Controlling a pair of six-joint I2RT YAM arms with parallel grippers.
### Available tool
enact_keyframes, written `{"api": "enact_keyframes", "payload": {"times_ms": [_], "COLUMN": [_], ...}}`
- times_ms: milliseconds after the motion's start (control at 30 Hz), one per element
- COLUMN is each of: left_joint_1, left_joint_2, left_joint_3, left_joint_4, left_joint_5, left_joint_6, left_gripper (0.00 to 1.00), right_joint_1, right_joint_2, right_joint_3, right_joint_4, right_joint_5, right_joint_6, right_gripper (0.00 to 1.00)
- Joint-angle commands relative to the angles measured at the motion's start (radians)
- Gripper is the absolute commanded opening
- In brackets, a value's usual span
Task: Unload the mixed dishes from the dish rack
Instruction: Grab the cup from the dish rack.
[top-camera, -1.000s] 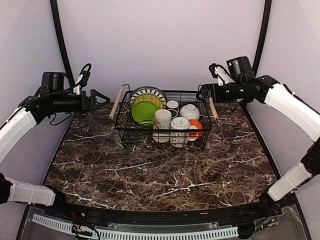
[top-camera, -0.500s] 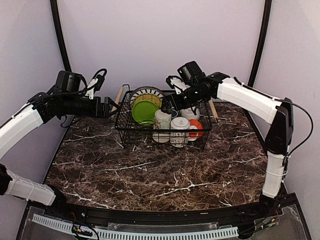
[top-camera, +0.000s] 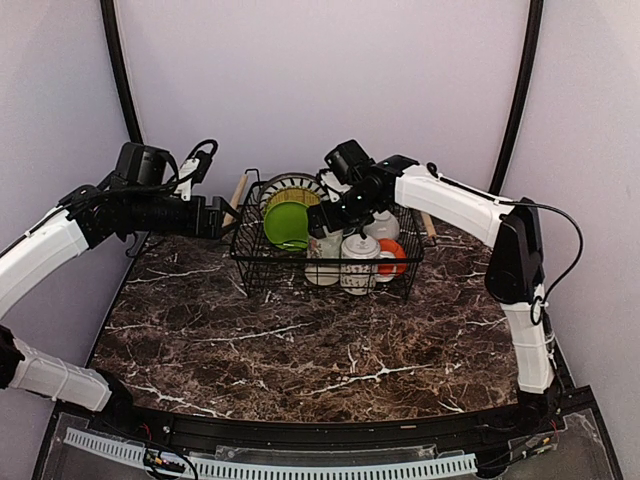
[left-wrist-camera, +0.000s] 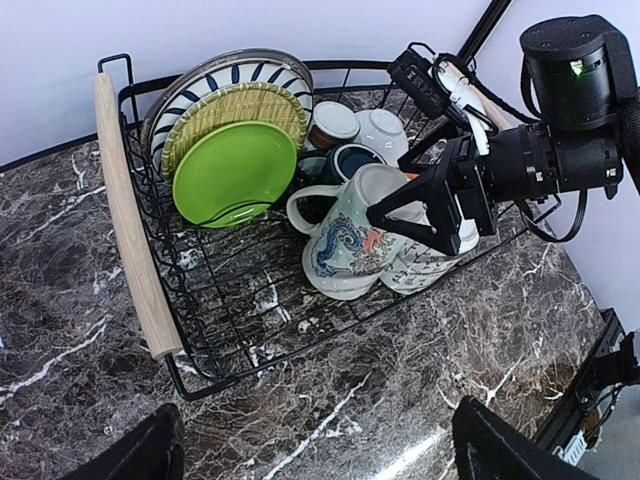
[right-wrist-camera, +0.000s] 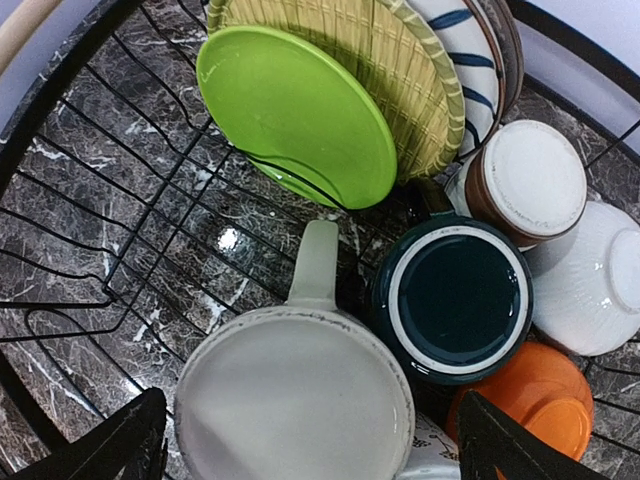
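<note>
The black wire dish rack (top-camera: 262, 272) stands at the back of the table and holds the mixed dishes. A lime-green plate (right-wrist-camera: 300, 115) leans on a yellow plate (right-wrist-camera: 405, 75) and a blue-striped plate (left-wrist-camera: 230, 72). My right gripper (right-wrist-camera: 305, 450) hangs open above a pale patterned mug (right-wrist-camera: 295, 400), one finger on each side of its rim. A dark green mug (right-wrist-camera: 455, 300) stands right beside it. My left gripper (left-wrist-camera: 320, 455) is open over the marble, just outside the rack's left wooden handle (left-wrist-camera: 130, 220).
Also in the rack are a second pale mug (top-camera: 360, 262), an overturned orange bowl (right-wrist-camera: 535, 395), an overturned white bowl (right-wrist-camera: 590, 290) and a brown-sided cup (right-wrist-camera: 525, 180). The dark marble tabletop (top-camera: 320, 350) stretches in front. Walls and black posts close the back and sides.
My right arm has swung left from the rack's right handle to above the pale mug inside the rack. My left gripper has barely moved, still beside the left handle.
</note>
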Motion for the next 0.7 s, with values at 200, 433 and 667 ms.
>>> {"api": "enact_keyframes", "payload": {"times_ms": [200,433,667], "left_joint_1": [-0.023,-0.024,-0.024], "left_joint_2": [0.018,0.021,0.014], "left_joint_3": [0.028,0.025,0.019], "left_joint_4": [-0.047,-0.046,-0.028], "left_joint_5": [-0.125,-0.163,-0.140], "left_joint_6": [0.003,0.001,0.000], "left_gripper": [0.91,0.91,0.91], "right_joint_1": [0.026,0.032,0.034], "right_joint_2": [0.076,0.108,0.112], "right_joint_3": [0.045,0.059,0.073], "right_joint_4": [-0.025,-0.031,-0.029], "right_joint_5": [0.026,0.026,0.021], "right_joint_6": [0.039,0.031,0.022], "right_gripper": [0.91,0.84,0.74]}}
